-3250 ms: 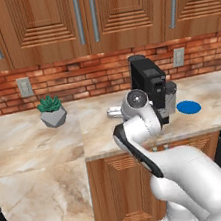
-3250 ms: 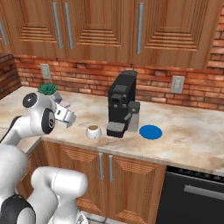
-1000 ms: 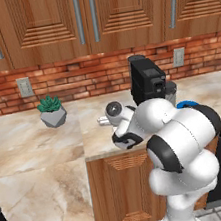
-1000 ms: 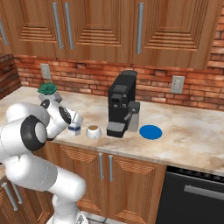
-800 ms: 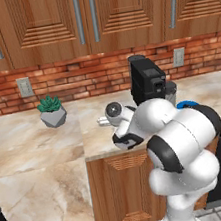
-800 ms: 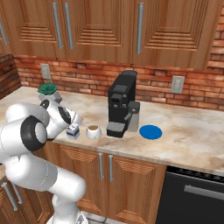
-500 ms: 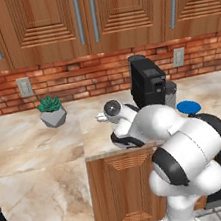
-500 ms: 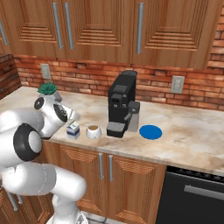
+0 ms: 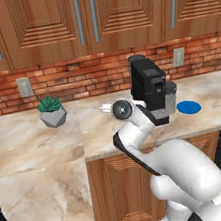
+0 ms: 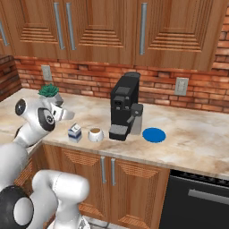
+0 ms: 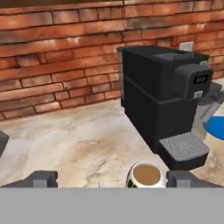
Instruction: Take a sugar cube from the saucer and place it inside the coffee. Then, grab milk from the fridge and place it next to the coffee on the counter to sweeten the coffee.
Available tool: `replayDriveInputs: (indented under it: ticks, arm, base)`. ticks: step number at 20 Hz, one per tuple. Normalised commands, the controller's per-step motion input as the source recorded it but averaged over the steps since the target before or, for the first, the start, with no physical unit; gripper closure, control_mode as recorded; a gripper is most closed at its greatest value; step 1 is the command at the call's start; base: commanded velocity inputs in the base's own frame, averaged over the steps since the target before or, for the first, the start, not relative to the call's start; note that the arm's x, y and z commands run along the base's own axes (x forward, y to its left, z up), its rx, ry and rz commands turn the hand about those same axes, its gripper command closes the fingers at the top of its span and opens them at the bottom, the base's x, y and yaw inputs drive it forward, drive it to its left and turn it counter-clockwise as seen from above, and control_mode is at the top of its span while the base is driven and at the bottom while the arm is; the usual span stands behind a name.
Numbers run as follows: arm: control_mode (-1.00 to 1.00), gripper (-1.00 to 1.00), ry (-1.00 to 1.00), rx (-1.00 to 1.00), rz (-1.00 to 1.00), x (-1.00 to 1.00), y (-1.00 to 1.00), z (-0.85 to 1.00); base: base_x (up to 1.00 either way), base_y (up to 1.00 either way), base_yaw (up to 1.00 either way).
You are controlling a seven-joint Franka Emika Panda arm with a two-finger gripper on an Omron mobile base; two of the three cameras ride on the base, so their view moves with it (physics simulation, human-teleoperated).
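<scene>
**Glossy white arm with dark joints**

The robot's arm is built of smooth, rounded, glossy white shells. Black bands mark the seams between segments, and round dark grey caps with lighter centres cover the joints. Two small, blocky dark grey finger tips end the hand.

Counter w/ milk, coffee, coffee machine, saucer, potted plant.

milk just left of coffee on counter, coffee machine right of it, saucer further right, plant probably back left
</scene>
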Motion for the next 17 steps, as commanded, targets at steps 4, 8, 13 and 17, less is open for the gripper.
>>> replayDriveInputs:
  ticks: [4,8,13,17]
  arm:
    - [-1.00,-1.00,-0.36,0.17,0.00,-1.00,-0.78,0.49]
    - [-1.00,-1.00,-0.32,0.21,0.00,-1.00,-0.83,0.37]
    - [-1.00,-1.00,-0.20,0.20,0.00,-1.00,-0.88,0.29]
    - [-1.00,-1.00,-0.16,0.22,-0.03,-1.00,-0.89,0.39]
  base:
    - [0.00,0.00,0.00]
    - [0.00,0.00,0.00]
    - [0.00,0.00,0.00]
    - [0.00,0.00,0.00]
